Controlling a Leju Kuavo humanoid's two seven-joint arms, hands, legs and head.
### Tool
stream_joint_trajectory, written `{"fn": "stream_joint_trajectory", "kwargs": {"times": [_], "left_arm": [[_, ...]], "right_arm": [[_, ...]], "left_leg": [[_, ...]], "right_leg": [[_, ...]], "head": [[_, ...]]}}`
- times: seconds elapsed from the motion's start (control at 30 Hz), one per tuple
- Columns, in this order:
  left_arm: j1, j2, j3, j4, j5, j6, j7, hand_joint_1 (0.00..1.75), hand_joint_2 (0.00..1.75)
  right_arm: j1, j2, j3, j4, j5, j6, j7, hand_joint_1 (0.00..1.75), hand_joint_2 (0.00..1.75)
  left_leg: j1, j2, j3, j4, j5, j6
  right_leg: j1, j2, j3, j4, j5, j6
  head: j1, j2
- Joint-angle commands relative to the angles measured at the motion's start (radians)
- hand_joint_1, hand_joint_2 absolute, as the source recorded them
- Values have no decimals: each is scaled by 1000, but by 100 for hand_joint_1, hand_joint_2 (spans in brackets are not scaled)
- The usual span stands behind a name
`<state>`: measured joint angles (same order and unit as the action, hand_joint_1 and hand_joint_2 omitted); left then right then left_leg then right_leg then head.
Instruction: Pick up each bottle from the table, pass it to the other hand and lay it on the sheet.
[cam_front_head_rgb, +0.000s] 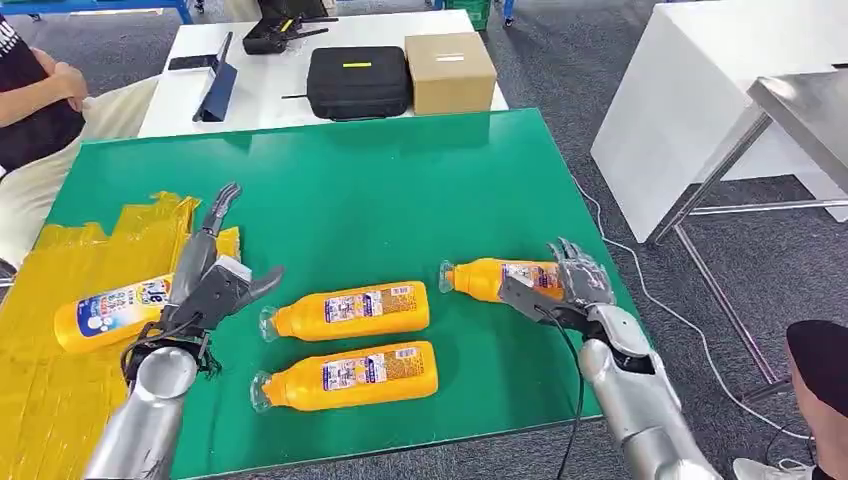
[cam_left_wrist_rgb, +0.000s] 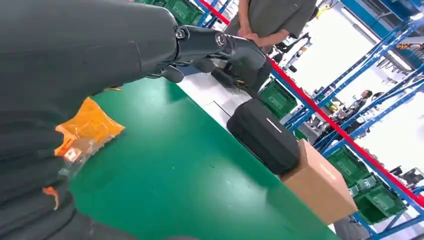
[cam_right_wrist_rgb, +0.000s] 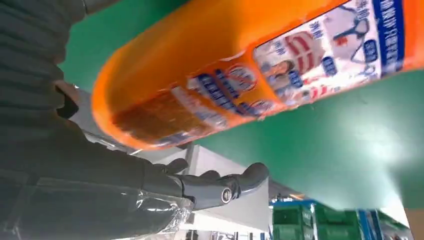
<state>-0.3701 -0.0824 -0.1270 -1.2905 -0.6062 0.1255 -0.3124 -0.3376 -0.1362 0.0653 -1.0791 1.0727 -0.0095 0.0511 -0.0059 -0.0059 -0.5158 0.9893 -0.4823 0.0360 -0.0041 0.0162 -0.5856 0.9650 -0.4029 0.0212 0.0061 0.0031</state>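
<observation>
A workshop floor of grey carpet surrounds a green table (cam_front_head_rgb: 400, 200), with a white table (cam_front_head_rgb: 270, 95) beyond it carrying a black case (cam_front_head_rgb: 358, 82) and a cardboard box (cam_front_head_rgb: 450, 72). A yellow sheet (cam_front_head_rgb: 60, 390) covers the green table's left end, and one orange bottle (cam_front_head_rgb: 112, 310) already lies on it, base end towards the table's left edge.

Two more orange bottles lie side by side on the bare green near the middle, the farther one (cam_front_head_rgb: 350, 310) and the nearer one (cam_front_head_rgb: 350, 376), both with their clear caps pointing left. A fourth bottle (cam_front_head_rgb: 495, 277) lies to the right, its cap also pointing left.

The right robot hand (cam_front_head_rgb: 572, 280) is at the base end of that fourth bottle, fingers over it and thumb out in front; the right wrist view has the bottle's orange body (cam_right_wrist_rgb: 240, 65) close against the palm, but whether the grasp is closed I cannot tell. The left robot hand (cam_front_head_rgb: 215, 275) hovers at the sheet's edge, fingers spread wide and holding nothing.

A seated person (cam_front_head_rgb: 40, 110) is at the far left.
</observation>
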Motion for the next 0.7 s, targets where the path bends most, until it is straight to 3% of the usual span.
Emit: {"fn": "stream_joint_trajectory", "kwargs": {"times": [0.03, 0.33, 0.7], "left_arm": [[-25, 5, -7, 56, 31, -4, -20, 0, 175], [-22, 6, -8, 53, 31, -5, -20, 0, 175], [29, 1, 12, -130, 280, -78, -66, 0, 175]], "right_arm": [[-197, 30, 66, 346, 6, -11, 7, 0, 175], [-202, 30, 68, 355, 6, -15, 5, 0, 175], [-332, -1, 134, 711, 35, 74, 34, 0, 175]], "left_leg": [[0, 3, 3, -1, -1, -2], [1, 1, 3, -1, -1, -2], [1, 1, 7, -1, 0, -2]], "right_leg": [[0, 2, 2, -1, 0, 0], [1, 0, 3, -1, 0, 0], [2, -1, 7, -2, 0, 0]], "head": [[0, 0], [0, 0], [0, 0]]}}
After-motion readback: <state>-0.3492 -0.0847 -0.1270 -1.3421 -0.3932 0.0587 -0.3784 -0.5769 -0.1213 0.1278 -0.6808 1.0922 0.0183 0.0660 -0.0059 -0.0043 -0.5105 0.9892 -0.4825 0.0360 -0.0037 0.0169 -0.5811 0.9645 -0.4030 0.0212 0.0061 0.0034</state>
